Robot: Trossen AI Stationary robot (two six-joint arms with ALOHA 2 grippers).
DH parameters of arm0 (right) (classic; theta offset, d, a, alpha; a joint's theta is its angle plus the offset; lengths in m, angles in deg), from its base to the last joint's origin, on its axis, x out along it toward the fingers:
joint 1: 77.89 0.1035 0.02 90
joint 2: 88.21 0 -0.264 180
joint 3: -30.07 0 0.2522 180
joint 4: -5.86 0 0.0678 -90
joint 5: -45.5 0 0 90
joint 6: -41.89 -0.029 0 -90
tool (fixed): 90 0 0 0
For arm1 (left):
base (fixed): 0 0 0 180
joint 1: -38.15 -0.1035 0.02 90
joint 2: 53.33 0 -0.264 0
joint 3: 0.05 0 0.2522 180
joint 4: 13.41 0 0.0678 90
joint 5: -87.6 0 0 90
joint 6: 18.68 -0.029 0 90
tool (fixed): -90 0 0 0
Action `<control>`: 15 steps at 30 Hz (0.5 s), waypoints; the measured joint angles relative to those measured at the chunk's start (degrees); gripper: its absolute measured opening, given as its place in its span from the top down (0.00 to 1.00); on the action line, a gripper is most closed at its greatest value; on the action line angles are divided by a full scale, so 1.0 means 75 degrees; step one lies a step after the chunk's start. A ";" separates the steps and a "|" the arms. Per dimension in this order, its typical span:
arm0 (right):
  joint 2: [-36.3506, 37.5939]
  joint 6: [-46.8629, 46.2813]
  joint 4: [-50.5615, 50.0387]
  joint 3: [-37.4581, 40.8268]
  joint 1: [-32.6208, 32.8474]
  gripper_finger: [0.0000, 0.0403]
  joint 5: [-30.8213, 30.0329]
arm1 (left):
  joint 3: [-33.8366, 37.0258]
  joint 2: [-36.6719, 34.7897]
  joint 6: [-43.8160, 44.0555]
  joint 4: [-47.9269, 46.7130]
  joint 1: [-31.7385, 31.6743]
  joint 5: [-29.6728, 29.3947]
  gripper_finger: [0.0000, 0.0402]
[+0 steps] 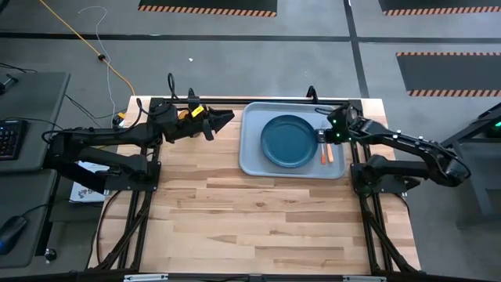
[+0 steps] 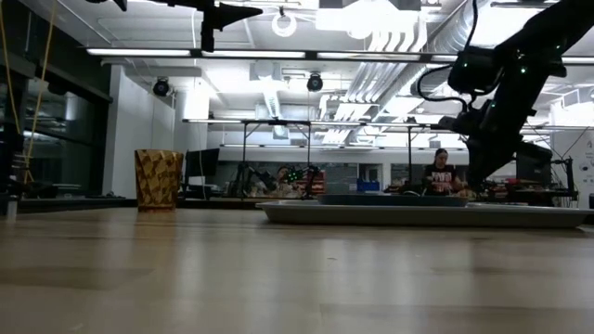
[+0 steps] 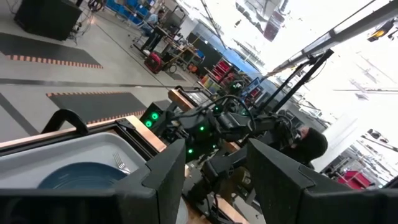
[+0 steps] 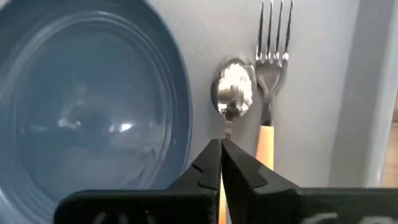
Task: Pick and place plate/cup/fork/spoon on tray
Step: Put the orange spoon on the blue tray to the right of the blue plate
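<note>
No readable text, labels, brands or numbers anywhere. Person's dark shirt (image 2: 440, 176) in low view carries a print, too small to read. Striped orange-black floor mats (image 1: 207, 9) beyond the table's far edge are pattern only, no lettering.

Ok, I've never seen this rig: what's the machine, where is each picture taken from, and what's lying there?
It is two dark robot arms at a wooden table, each ending in a two-finger gripper. One picture looks straight down, one looks level across the tabletop, and two come from cameras on the wrists. The grey-blue tray holds the blue plate, with the spoon and fork side by side next to it. The amber cup stands apart from the tray. The right gripper is shut, holding nothing, over the spoon's handle. The left gripper waits open and empty beside the tray.
</note>
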 joint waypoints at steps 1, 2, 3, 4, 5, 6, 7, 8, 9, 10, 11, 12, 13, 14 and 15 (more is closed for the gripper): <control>-0.0084 -0.0093 -0.0051 0.0000 0.0070 0.99 -0.0065 | 0.0000 0.0000 0.0000 0.0001 0.0000 0.0000 0.60; -0.0169 -0.0180 -0.0090 0.0000 0.0110 0.99 -0.0088 | 0.0000 0.0000 0.0000 0.0001 0.0000 0.0005 0.60; -0.0273 -0.0223 -0.0042 0.0000 0.0141 0.99 -0.0108 | 0.0000 0.0000 0.0000 0.0001 0.0000 0.0006 0.60; -0.0399 -0.0272 0.0080 0.0000 0.0181 1.00 -0.0112 | 0.0000 0.0000 0.0000 0.0001 0.0000 0.0006 0.60; -0.0532 -0.0339 0.0187 0.0000 0.0230 1.00 -0.0122 | 0.0000 0.0000 0.0001 0.0001 0.0000 0.0007 0.60; -0.0682 -0.0393 0.0274 0.0000 0.0281 1.00 -0.0160 | 0.0000 0.0000 0.0003 0.0001 0.0000 0.0009 0.60; -0.0825 -0.0428 0.0378 0.0000 0.0327 1.00 -0.0173 | 0.0000 0.0000 0.0007 0.0004 0.0000 0.0009 0.60; -0.0962 -0.0436 0.0471 0.0000 0.0365 1.00 -0.0173 | 0.0000 0.0000 0.0031 0.0002 0.0000 0.0013 0.60; -0.1098 -0.0445 0.0549 0.0000 0.0403 1.00 -0.0171 | 0.0000 0.0000 0.0058 0.0004 0.0001 0.0015 0.60; -0.1230 -0.0491 0.0598 0.0000 0.0440 1.00 -0.0172 | 0.0000 0.0000 0.0058 0.0004 0.0003 0.0017 0.60; -0.1349 -0.0537 0.0629 0.0000 0.0482 1.00 -0.0173 | 0.0000 0.0000 0.0058 0.0006 0.0003 0.0017 0.60; -0.1446 -0.0540 0.0700 0.0003 0.0526 1.00 -0.0174 | 0.0000 0.0000 0.0058 0.0011 0.0003 0.0017 0.60; -0.1510 -0.0562 0.0809 0.0003 0.0571 1.00 -0.0173 | 0.0000 0.0000 0.0058 0.0024 0.0003 0.0017 0.60; -0.1548 -0.0617 0.0934 0.0003 0.0620 1.00 -0.0167 | 0.0000 0.0000 0.0058 0.0058 0.0003 0.0017 0.60; -0.1572 -0.0721 0.1047 0.0004 0.0671 1.00 -0.0166 | 0.0000 0.0000 0.0058 0.0109 0.0003 0.0017 0.60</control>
